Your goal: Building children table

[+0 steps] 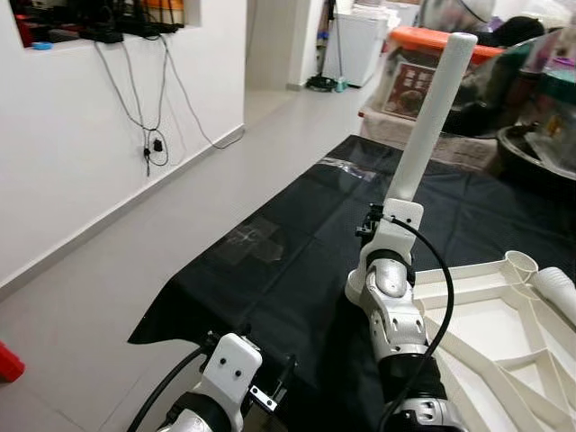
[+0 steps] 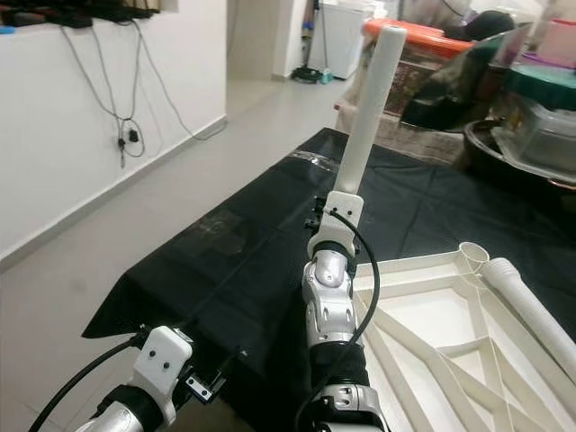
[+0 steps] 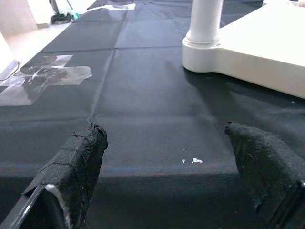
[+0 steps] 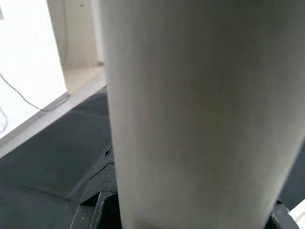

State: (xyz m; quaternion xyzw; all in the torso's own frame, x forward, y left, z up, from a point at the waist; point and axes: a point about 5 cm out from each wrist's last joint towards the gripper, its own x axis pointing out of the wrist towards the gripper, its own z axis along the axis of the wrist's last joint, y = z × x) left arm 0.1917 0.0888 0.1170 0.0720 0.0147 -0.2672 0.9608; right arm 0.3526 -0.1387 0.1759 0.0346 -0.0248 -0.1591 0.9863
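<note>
My right gripper point(image 1: 400, 200) is shut on a white table leg point(image 1: 432, 117) and holds it upright, tilted a little, above the black cloth point(image 1: 297, 261). Up close in the right wrist view, the leg point(image 4: 190, 114) hides most of the fingers. The white table top point(image 1: 490, 315) lies upside down on the cloth to the right, ribs facing up. A second white leg point(image 2: 531, 306) lies across its right side. In the left wrist view a leg point(image 3: 205, 24) stands in a corner socket of the table top point(image 3: 257, 52). My left gripper point(image 3: 167, 148) is open, low over the cloth's near edge.
A taped patch point(image 1: 252, 238) marks the cloth. A white wall with hanging cables point(image 1: 153, 144) runs along the left, with bare floor point(image 1: 108, 288) between it and the cloth. Boxes with an orange lid point(image 1: 423, 40) and clutter stand behind the cloth. A red object point(image 1: 7, 362) sits at the lower left.
</note>
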